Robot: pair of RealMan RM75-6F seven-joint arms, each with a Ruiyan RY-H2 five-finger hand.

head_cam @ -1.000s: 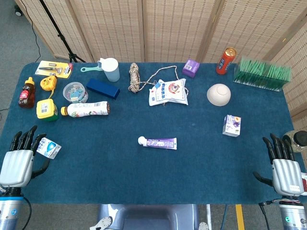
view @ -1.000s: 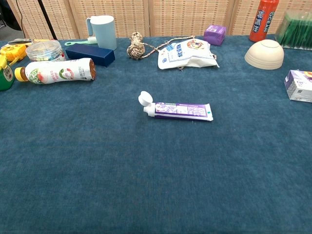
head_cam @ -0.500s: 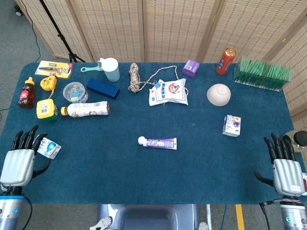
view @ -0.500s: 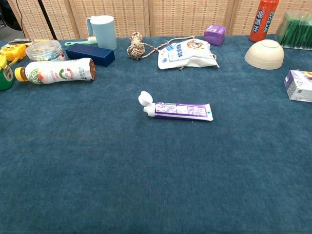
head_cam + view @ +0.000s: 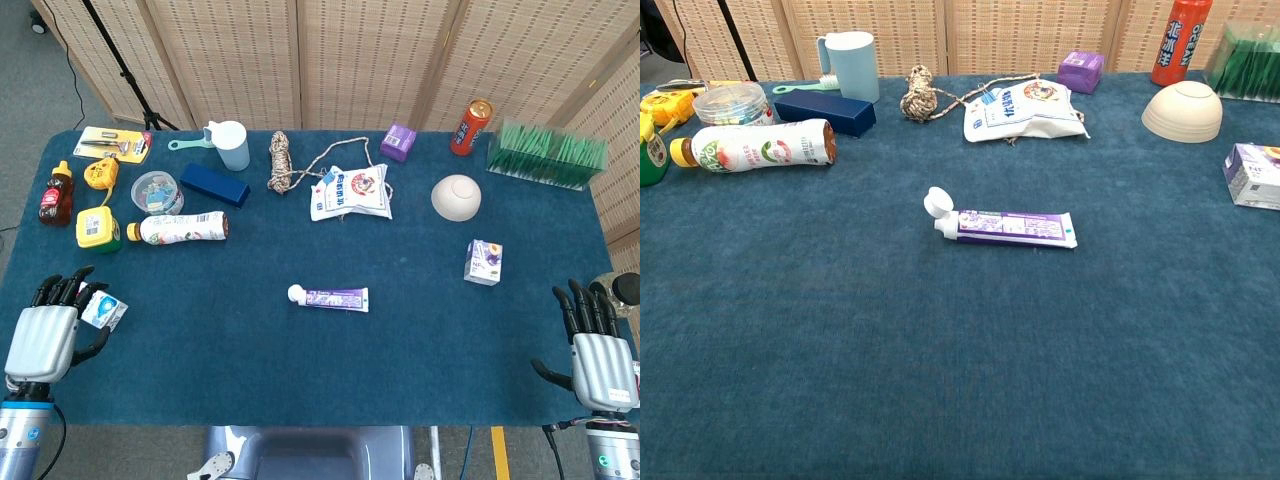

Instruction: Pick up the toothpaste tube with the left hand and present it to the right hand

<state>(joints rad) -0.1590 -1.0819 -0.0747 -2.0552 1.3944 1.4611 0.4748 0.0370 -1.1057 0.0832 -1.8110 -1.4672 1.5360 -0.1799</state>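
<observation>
The toothpaste tube (image 5: 329,297), purple and white with its white cap flipped open at the left end, lies flat near the middle of the blue table; the chest view shows the toothpaste tube (image 5: 1003,227) lengthwise. My left hand (image 5: 45,335) hovers at the front left corner, far left of the tube, fingers spread and holding nothing. My right hand (image 5: 598,355) is at the front right corner, fingers spread and upright, also holding nothing. Neither hand appears in the chest view.
A small white carton (image 5: 104,309) lies just beyond my left hand. A lying drink bottle (image 5: 180,228), blue box (image 5: 215,185), cup (image 5: 231,145), rope coil (image 5: 280,162), snack bag (image 5: 352,192), bowl (image 5: 456,196), small milk carton (image 5: 483,262) and orange bottle (image 5: 472,126) fill the far half.
My left hand has drifted slightly to the right and tilted, fingers a little more curled. The right hand has barely moved. The tube has not moved.
</observation>
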